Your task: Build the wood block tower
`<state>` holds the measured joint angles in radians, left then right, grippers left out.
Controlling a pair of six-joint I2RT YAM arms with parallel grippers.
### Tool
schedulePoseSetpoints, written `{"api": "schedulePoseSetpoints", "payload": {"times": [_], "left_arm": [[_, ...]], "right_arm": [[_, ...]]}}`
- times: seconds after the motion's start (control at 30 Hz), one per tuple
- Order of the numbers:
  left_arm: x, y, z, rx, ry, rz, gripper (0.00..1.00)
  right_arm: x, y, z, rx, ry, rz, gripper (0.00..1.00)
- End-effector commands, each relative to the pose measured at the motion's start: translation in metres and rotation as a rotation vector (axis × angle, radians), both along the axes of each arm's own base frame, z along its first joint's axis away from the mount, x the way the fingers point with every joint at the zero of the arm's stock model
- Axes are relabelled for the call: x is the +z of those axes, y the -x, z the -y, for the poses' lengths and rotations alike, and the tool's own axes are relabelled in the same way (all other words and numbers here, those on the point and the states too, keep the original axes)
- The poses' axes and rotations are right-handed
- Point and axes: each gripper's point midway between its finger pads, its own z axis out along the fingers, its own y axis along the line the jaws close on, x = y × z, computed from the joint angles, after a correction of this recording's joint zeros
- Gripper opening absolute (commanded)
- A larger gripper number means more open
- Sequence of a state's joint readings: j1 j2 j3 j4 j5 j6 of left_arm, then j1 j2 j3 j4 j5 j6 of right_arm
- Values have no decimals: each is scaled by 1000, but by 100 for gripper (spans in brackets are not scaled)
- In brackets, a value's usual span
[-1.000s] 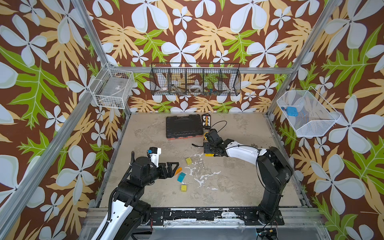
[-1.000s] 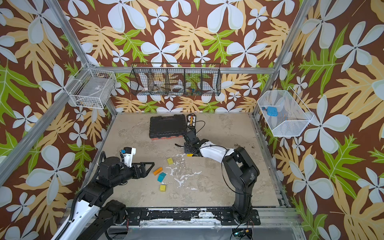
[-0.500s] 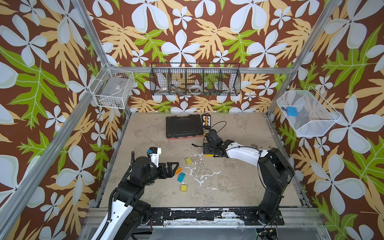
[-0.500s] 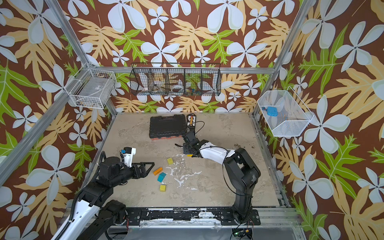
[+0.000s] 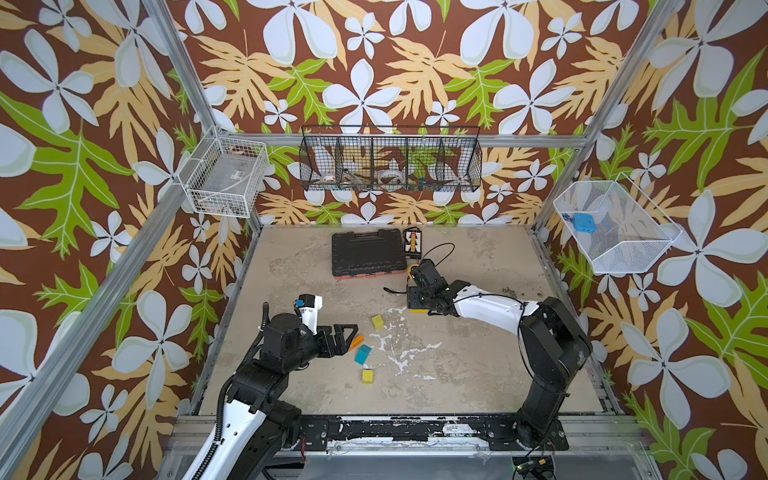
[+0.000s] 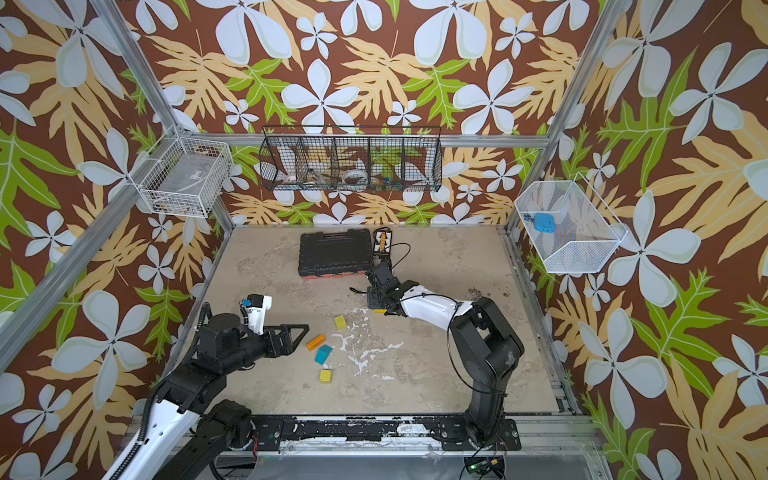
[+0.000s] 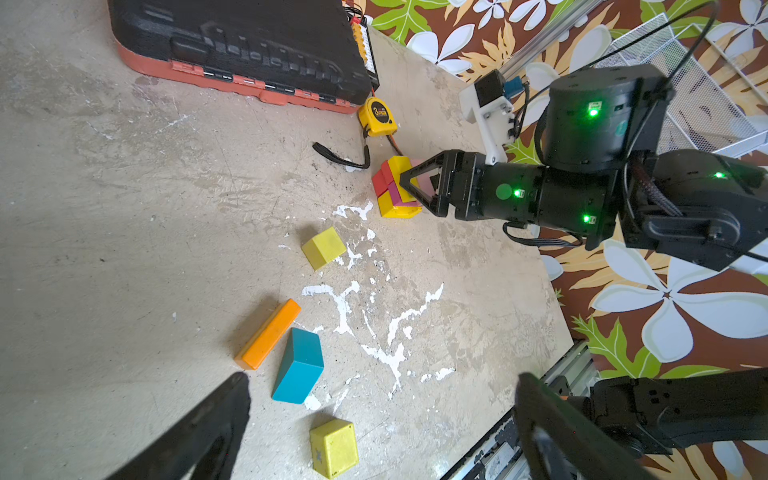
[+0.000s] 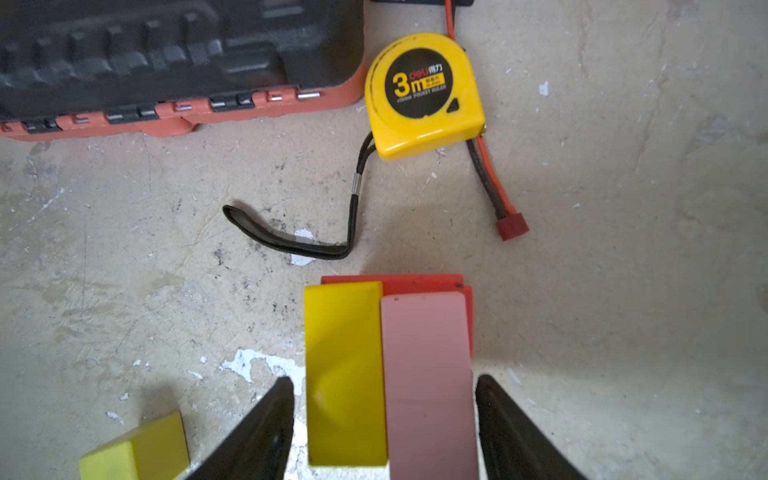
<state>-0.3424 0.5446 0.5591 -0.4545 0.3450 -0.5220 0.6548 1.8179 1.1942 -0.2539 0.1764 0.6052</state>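
Note:
The tower (image 7: 390,191) is a low stack with red and yellow at the bottom, then red and magenta. On top a yellow block (image 8: 345,365) and a pink block (image 8: 428,374) lie side by side. My right gripper (image 8: 384,399) straddles this top pair, open, with a thin gap on the yellow side. In both top views it covers the tower (image 5: 417,309). A yellow cube (image 7: 324,248), an orange bar (image 7: 268,334), a teal block (image 7: 299,365) and another yellow cube (image 7: 334,448) lie loose. My left gripper (image 7: 382,378) hangs wide open and empty beside the orange bar (image 5: 356,343).
A black tool case (image 5: 368,253) lies behind the tower. A yellow tape measure (image 8: 422,95) with a black strap (image 8: 291,245) sits between case and tower, next to a red-plugged cable (image 8: 513,226). Wire baskets (image 5: 390,160) hang on the walls.

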Motion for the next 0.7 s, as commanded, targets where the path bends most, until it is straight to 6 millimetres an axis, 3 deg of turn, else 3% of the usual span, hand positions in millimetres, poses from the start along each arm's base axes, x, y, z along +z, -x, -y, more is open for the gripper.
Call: {"api": "schedulePoseSetpoints", "payload": {"times": [0.0,0.67], "left_arm": [[5,-2,2,-9,9,28,100],[6,-2,2,-11,10,29,100]], "right_arm": [[2,-3,0,-12,1,8,69],[-2,-11,1,-43,20,7,66]]}}
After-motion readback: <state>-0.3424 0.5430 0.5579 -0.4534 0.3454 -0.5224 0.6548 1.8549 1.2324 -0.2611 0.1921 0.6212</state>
